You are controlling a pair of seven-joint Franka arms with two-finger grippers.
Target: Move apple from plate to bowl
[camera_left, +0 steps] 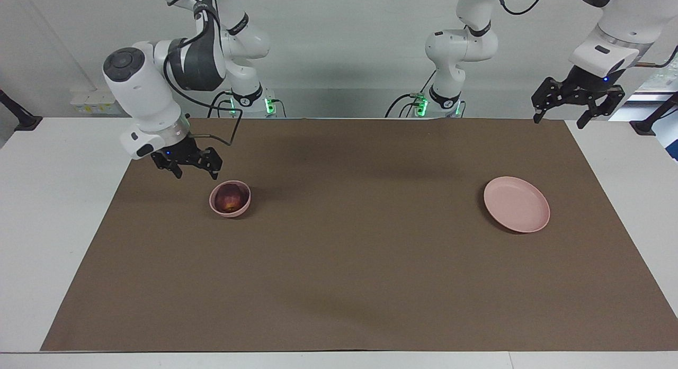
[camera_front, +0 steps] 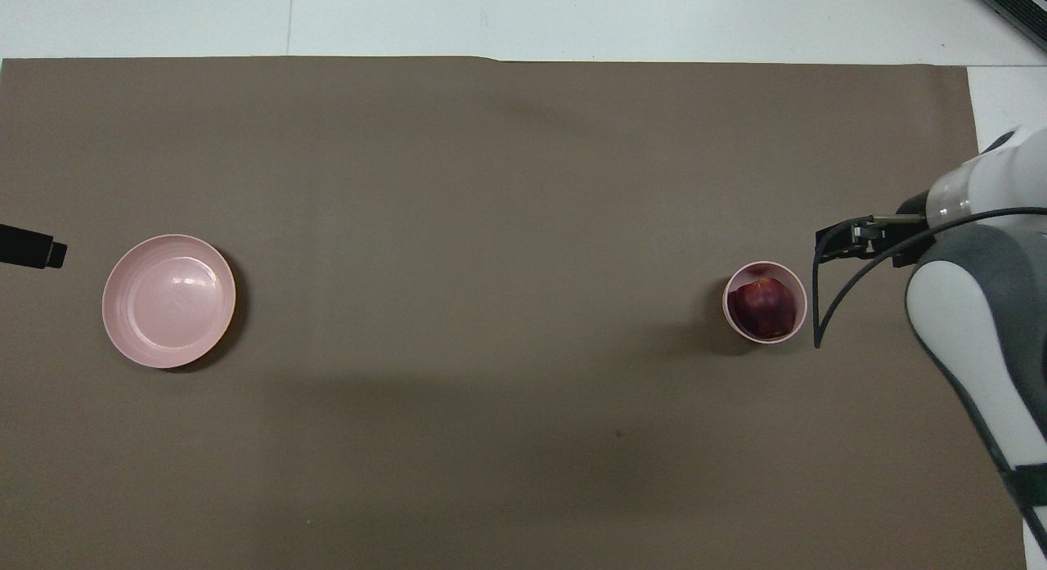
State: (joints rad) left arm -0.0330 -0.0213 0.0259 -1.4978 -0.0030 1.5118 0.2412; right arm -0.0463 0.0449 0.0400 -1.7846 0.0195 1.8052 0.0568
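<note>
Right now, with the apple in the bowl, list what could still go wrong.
1. The right end effector hangs open and empty, well above the mat beside the bowl; a swing back down there could clip the rim and tip it.
2. The apple nearly fills the small bowl, so a knock might roll it out.
The plate lies bare toward the left arm's end; the left end effector waits open above that end, little threat.

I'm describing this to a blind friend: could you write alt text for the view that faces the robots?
A dark red apple sits in a small pink bowl on a brown table mat, toward the right arm's end. The right gripper hangs open above the mat beside the bowl. An empty pink plate lies toward the left arm's end, where the left gripper waits, raised and open.
</note>
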